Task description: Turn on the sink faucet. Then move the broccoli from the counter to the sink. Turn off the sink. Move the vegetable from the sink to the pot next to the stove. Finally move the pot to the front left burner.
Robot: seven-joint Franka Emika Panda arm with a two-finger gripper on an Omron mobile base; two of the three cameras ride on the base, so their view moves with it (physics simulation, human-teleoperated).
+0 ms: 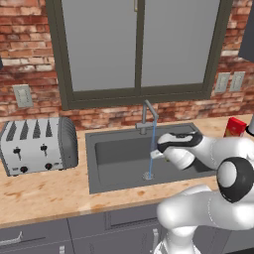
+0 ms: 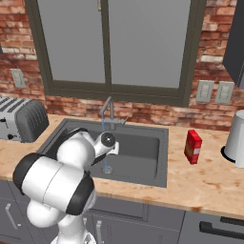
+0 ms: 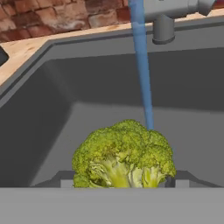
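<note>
Water runs in a blue stream (image 3: 142,65) from the slim grey sink faucet (image 1: 148,116) (image 2: 108,112) (image 3: 170,13) down to the drain of the dark grey sink (image 1: 119,158) (image 2: 143,147) (image 3: 65,109). My gripper (image 1: 158,154) (image 3: 124,181) hangs over the basin, right beside the stream, shut on the broccoli (image 3: 124,155). The green floret fills the gap between the two dark fingertips (image 3: 65,181), just in front of the water. The tan counter (image 1: 44,191) (image 2: 209,181) surrounds the sink. The pot and the stove are out of view.
A silver toaster (image 1: 37,144) (image 2: 21,119) stands on the counter left of the sink. A red box (image 1: 234,126) (image 2: 192,147) stands to the right, with a pale grey vessel (image 2: 236,138) beyond it. A brick wall and a window close off the back.
</note>
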